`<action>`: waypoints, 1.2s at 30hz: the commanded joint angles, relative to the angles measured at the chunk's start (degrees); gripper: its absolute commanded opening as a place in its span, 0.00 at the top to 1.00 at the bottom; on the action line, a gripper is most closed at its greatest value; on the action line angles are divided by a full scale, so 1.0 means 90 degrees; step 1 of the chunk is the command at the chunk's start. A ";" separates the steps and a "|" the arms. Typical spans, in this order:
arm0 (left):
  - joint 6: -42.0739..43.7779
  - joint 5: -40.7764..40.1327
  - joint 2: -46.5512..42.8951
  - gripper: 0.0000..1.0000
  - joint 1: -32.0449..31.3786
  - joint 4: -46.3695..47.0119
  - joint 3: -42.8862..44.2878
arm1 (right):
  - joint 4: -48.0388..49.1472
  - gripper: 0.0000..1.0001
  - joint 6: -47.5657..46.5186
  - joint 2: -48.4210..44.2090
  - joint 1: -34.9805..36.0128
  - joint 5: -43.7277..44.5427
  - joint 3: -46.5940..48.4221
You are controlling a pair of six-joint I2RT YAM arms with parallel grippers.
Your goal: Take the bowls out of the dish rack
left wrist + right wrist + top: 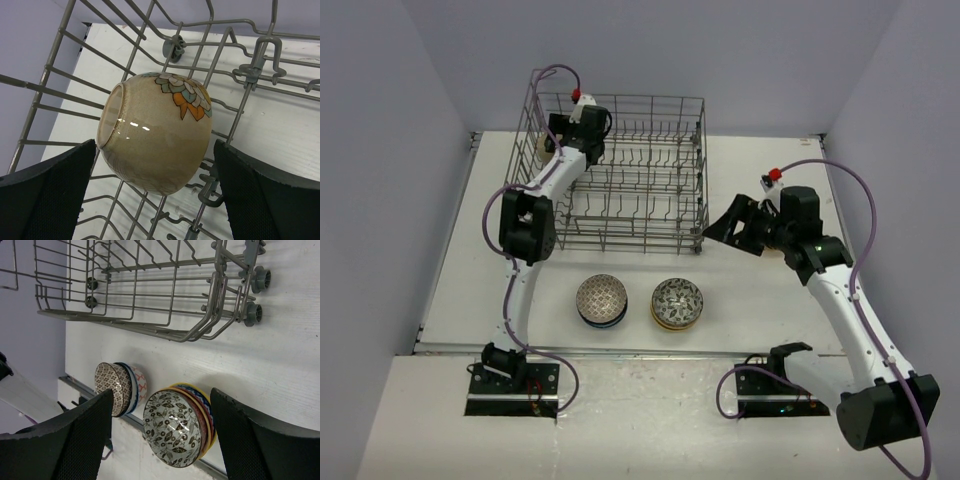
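Desk: white, walled on three sides; its far left edge is partly covered by the rack.
Dish rack: grey wire basket at the back of the desk, left of centre. The tine rows on its right and middle look bare; the far left corner is hidden under the left arm in the top view.
Left arm: reaches over the rack's front wall and down into that far corner.
Right arm: bent over the right side of the desk, outside the rack.
Left stack: bowls nested on the desk in front of the rack. The top one has a fine brown pattern; those below show only blue and red rim edges (count unclear).
Right stack: just beside the left stack, apart from it. The top bowl is leaf-patterned; only the red, blue and yellow rims under it show.
Beige bowl: inside the rack's far left corner, on its side among the wires, mouth to the left of the wrist view, a flower motif at its base end.
Left end effector: spread wide, one finger on each side of the beige bowl. There is a gap at the right pad; contact at the left pad cannot be told.
Right end effector: jaws fairly wide, nothing between them, hovering near the rack's front right corner.
Wheels: two small ones at that corner, seen only from the right wrist.
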 commanded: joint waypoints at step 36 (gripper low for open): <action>0.1230 -0.2024 0.0011 0.00 0.0250 0.0616 0.0017 | 0.0420 0.21 -0.0084 0.0109 0.0015 -0.0456 -0.0328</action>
